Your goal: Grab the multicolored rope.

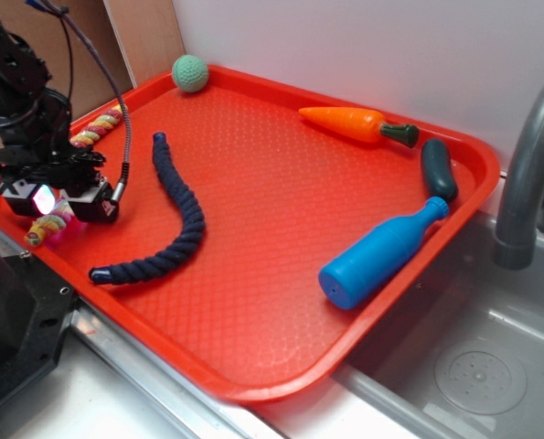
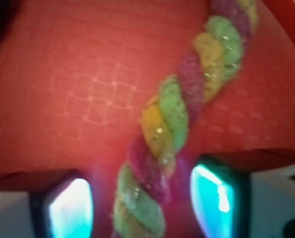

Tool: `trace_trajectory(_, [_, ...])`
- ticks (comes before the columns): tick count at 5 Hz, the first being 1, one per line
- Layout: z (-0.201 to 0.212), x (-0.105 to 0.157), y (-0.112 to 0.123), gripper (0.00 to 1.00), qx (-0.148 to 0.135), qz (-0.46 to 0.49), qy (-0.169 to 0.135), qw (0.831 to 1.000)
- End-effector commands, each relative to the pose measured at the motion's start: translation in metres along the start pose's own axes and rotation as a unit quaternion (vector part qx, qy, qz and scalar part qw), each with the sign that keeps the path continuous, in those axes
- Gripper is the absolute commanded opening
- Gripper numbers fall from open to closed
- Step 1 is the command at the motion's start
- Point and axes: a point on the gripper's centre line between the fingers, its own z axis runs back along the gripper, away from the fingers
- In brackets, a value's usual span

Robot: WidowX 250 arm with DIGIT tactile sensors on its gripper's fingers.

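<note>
A: The gripper (image 2: 142,203) is sitting low over the left edge of the red tray (image 1: 281,174); its fingers (image 2: 70,208) are standing apart with the multicolored rope (image 2: 174,116) running between them, and no pad is pressing the strands in the wrist view, so I am reading the claw as spread, not clamped.

B: What is worrying you from here?

A: The rope is lying nearer the left pad than the right; if the jaws are closing off-centre, they may be nudging it sideways or rolling the twist out; the rope is also lying just beside the tray's raised rim, so a finger could be catching that lip.

B: And its lie?

A: Its long axis is running along the tray's left edge, from near the gripper toward the green ball (image 1: 190,73), crossing the jaw line; the navy rope (image 1: 166,215) is lying apart from it.
</note>
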Motion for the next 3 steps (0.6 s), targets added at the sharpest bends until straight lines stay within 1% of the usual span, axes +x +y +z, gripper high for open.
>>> trace_trajectory(1, [0.022, -0.002, 0.003, 0.0, -0.004, -0.031, 0.016, 0.999])
trace_trajectory(2, [0.073, 0.001, -0.022, 0.0, 0.002, -0.108, -0.01, 0.994])
trace_trajectory(3, [0.126, -0.001, -0.07, 0.0, -0.006, -0.17, -0.059, 0.984])
